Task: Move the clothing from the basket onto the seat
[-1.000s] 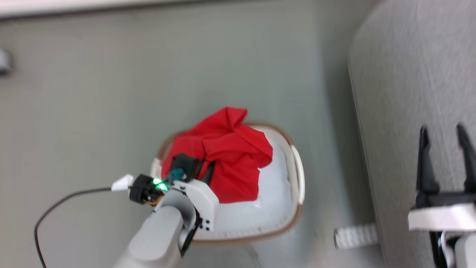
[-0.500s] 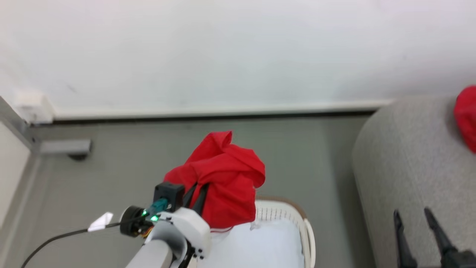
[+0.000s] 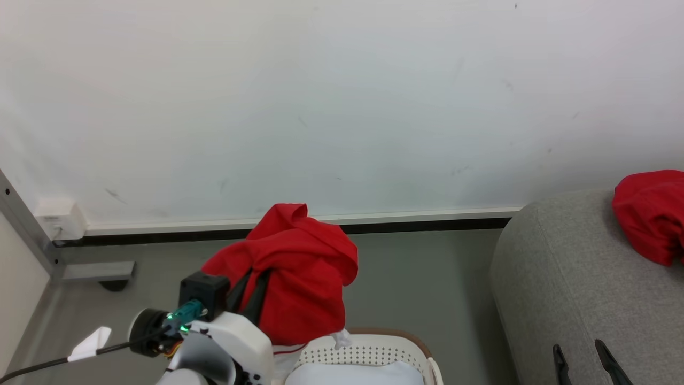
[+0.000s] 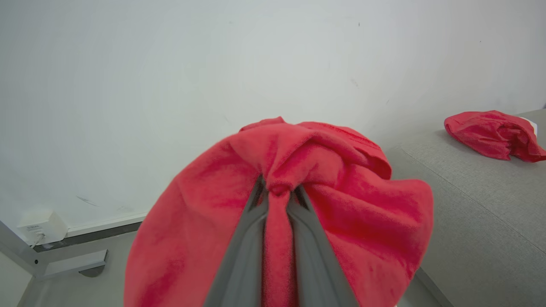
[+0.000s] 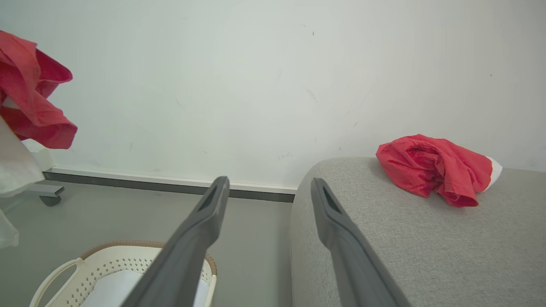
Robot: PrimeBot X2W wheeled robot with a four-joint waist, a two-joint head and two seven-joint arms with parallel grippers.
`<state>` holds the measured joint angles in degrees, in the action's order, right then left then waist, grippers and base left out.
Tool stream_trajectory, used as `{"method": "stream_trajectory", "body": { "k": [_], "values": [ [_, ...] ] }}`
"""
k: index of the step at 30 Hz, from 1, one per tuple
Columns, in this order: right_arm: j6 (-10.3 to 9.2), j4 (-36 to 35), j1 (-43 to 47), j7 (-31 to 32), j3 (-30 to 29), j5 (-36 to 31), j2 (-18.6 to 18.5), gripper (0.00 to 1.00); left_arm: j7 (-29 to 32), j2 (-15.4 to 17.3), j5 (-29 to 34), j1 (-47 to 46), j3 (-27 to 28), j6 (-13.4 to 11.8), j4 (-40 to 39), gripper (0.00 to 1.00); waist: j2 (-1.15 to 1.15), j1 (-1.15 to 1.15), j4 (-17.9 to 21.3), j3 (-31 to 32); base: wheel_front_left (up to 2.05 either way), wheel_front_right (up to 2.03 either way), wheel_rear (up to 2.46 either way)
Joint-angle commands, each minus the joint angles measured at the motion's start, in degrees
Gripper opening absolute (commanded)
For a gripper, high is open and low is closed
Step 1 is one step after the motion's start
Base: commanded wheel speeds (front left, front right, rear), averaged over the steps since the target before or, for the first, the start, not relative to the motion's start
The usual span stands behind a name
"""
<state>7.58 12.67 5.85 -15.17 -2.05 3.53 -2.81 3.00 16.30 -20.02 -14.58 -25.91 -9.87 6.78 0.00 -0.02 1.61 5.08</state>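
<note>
Grip status: the left gripper (image 4: 279,189) was clamped on a bunched fold of the held garment (image 3: 299,267), with red cloth pinched between both fingers and draped over them on either side; the right gripper (image 5: 268,187) stood with its jaws wide apart and carried nothing. Location of load: the held garment hung raised above the basket (image 3: 385,334), its long axis roughly up and down, the bulk gathered at the fingers and the lower hem trailing towards the rim; whether that hem hung clear of the rim could not be settled, since the left wrist housing covered the spot in the head view. Basket contents: a pale pad (image 3: 352,374) lay inside; no further red cloth was apparent in the visible portion. Destination: the seat (image 5: 426,247) lay to the right of the left gripper, with a strip of bare floor (image 3: 427,278) between basket and seat edge; a second garment (image 5: 435,168) lay on the seat top. Governing relation: the right gripper hovered at the seat edge while the left was well apart from it, yet the load was on the left arm; judged requirement, a rightward carry across the floor gap with the hem kept above the rounded seat edge; judged risk, the trailing hem snagging on the basket rim.
</note>
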Motion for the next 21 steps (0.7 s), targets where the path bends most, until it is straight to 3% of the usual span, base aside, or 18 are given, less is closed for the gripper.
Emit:
{"method": "stream_trajectory", "body": {
  "k": [1,11,15,21],
  "values": [
    [-0.17,-0.17,0.30,0.04,0.18,0.00,-0.16,1.00,0.36,0.71,-0.75,1.01,0.37,-0.33,-1.11,0.00,0.00,0.02,0.15,0.01,0.00,0.00,0.00],
    [-0.17,-2.19,-1.00,0.04,3.81,-0.73,-0.13,1.00,1.98,1.19,-0.31,1.74,-0.67,-1.19,-4.92,0.00,0.00,0.02,0.34,-0.33,0.00,0.00,0.00],
    [-0.17,-4.52,-2.56,0.04,11.17,-1.56,-0.10,1.00,2.38,0.97,-0.03,1.22,-1.26,-1.12,-5.51,0.00,0.00,0.02,0.31,-0.60,0.00,0.00,0.00],
    [-0.17,-4.47,-7.77,2.47,26.70,-0.75,-0.18,1.00,2.78,0.50,0.31,0.14,-2.22,-0.91,-5.80,0.00,0.00,0.02,0.14,-0.80,0.00,0.00,0.00]
  ]
}}
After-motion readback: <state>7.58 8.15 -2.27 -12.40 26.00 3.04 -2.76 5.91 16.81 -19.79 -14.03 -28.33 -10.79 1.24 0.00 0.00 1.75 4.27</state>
